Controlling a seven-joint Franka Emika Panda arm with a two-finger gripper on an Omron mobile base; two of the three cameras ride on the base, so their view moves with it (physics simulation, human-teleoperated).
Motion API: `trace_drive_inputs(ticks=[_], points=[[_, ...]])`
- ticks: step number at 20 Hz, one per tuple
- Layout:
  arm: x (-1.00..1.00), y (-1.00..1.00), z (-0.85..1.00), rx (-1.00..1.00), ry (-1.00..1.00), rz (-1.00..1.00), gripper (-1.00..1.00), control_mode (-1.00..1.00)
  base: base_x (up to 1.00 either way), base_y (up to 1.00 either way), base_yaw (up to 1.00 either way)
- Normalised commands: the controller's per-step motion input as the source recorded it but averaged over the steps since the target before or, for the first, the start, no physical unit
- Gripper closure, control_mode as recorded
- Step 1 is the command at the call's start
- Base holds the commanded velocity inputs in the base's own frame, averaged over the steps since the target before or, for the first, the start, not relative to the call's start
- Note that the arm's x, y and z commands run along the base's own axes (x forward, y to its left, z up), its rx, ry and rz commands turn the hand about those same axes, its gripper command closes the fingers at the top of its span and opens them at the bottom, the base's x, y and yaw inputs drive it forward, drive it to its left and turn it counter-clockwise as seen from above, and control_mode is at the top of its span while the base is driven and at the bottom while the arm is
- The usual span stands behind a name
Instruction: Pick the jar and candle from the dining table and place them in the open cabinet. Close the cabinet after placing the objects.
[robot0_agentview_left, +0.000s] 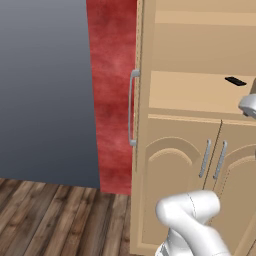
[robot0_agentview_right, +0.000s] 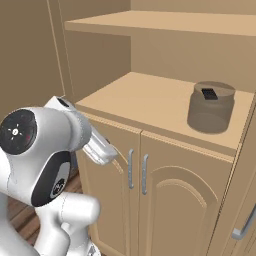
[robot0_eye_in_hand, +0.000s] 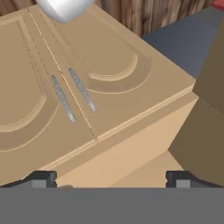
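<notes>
1. Cabinet: tall, light-tan wood, upper compartment open. The open door stands edge-on at the left in the left base view, carrying a long silver bar handle. A higher shelf crosses the compartment above.
2. Lower doors: a pair with arched panels, both closed, two slim silver handles side by side at the centre seam. The hand view looks down on the same pair of doors and handles.
3. Jar: smoky-grey translucent glass, upright on the lower shelf of the open compartment, towards its right side and near the front edge. A small flat black object shows at the top of the jar; it lies on the shelf behind the jar.
4. Fingers: two dark tips set far apart at the bottom of the hand view, spread wide with nothing between them, positioned over the front edge of the cabinet shelf.
5. Arm: white with dark joints, in front of the lower doors at the left of the right base view.
6. Surroundings: red wall panel and grey panel left of the cabinet; dark wood plank floor below.
</notes>
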Motion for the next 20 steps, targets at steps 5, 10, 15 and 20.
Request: trace_drive_inputs(ticks=[5,10,15,20], points=[[-0.22,0.02,0.0,-0.01,-0.04,0.0,-1.0,-1.0,0.0,0.0,0.0],[-0.4,0.02,0.0,-0.01,-0.09,0.0,-1.0,1.0,-0.31,0.03,0.0],[0.0,0.0,0.0,0.0,0.0,0.0,-1.0,1.0,-0.77,0.08,-0.07],[0.0,0.0,0.0,0.0,0.0,0.0,-1.0,1.0,-0.29,0.35,-0.21]])
